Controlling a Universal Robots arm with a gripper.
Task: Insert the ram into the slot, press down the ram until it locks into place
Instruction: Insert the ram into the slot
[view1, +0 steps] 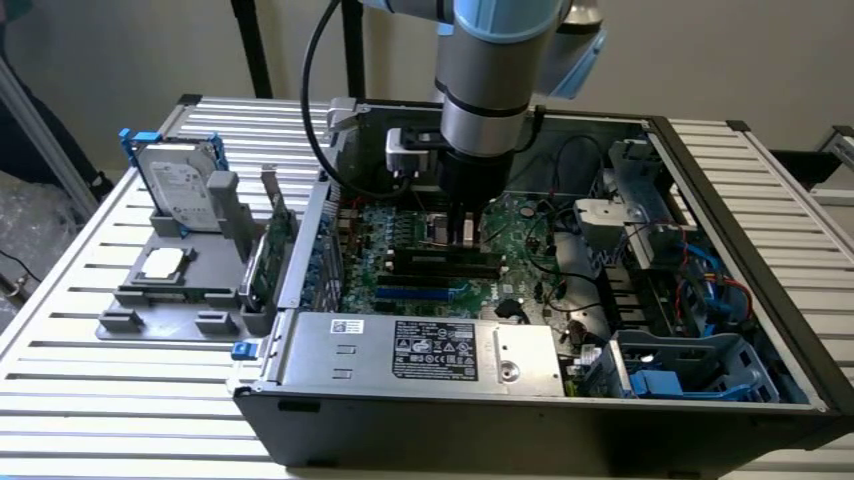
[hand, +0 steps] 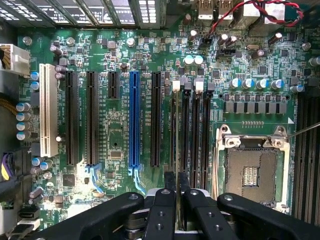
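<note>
**Inspector:** Firstly, where is the gripper (view1: 467, 238) found?

**Assessor:** It is recorded at the centre of the exterior view. It hangs from the arm (view1: 487, 90) inside the open computer case (view1: 534, 425), directly over the motherboard (view1: 400, 225).

**Inspector:** How are the fingers (hand: 169, 187) reported?

**Assessor:** In the wrist view, the two black fingers are observed drawn close together, with a thin strip clamped between them. That strip is identified as the ram (hand: 174, 130), viewed edge-on.

**Inspector:** Where is the ram placed?

**Assessor:** It is held upright and lined up along the outermost of the black memory slots (hand: 192, 135), next to a long black expansion slot (hand: 156, 120). A blue slot (hand: 134, 120) is noted beyond that, and the processor socket (hand: 252, 170) is noted on the opposite side of the memory slots. Whether the ram is fully seated cannot be determined.

**Inspector:** What else is entered?

**Assessor:** A silver power supply (view1: 414, 350) is seen at the lower centre of the exterior view, inside the case. Outside the case, at the exterior view's left, a hard drive (view1: 180, 190) is propped on a grey fixture (view1: 154, 300). A green card (view1: 278, 250) is stood upright just beside the case wall. All of this is carried on a slatted table (view1: 120, 400).
</note>
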